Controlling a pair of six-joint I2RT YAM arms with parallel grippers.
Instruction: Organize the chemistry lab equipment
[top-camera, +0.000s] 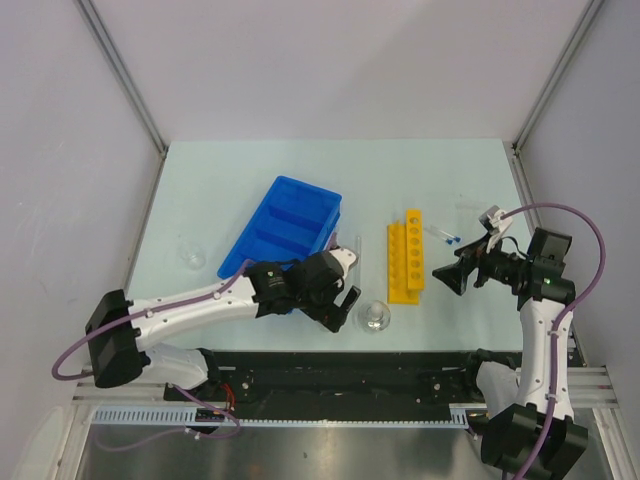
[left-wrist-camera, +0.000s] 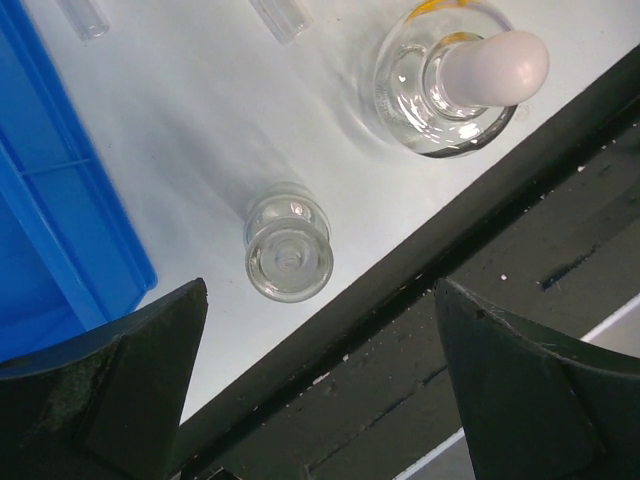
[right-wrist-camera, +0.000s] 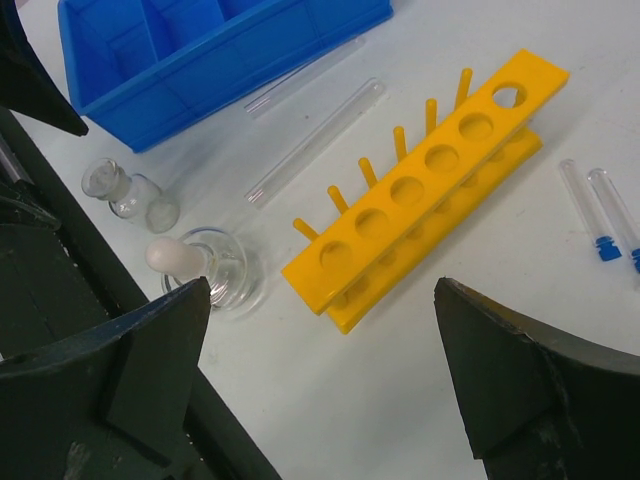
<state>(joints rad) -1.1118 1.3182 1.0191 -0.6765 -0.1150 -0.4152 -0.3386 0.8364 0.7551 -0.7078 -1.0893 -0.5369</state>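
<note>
Jaws stand wide apart on both arms, holding nothing. Left gripper (left-wrist-camera: 320, 385) hangs over a small flask (left-wrist-camera: 288, 250) by the desk's (top-camera: 300, 170) near edge; right gripper (top-camera: 448, 276) faces the yellow rack (top-camera: 407, 256). Blue tray (top-camera: 285, 190) lies mid-desk, tubes (right-wrist-camera: 315, 140) between tray and rack, blue-capped tubes (right-wrist-camera: 607, 248) toward the right edge.

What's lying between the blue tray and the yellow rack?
Two thin clear tubes lie flat between the blue tray and the yellow rack. The right wrist view shows them best.
</note>
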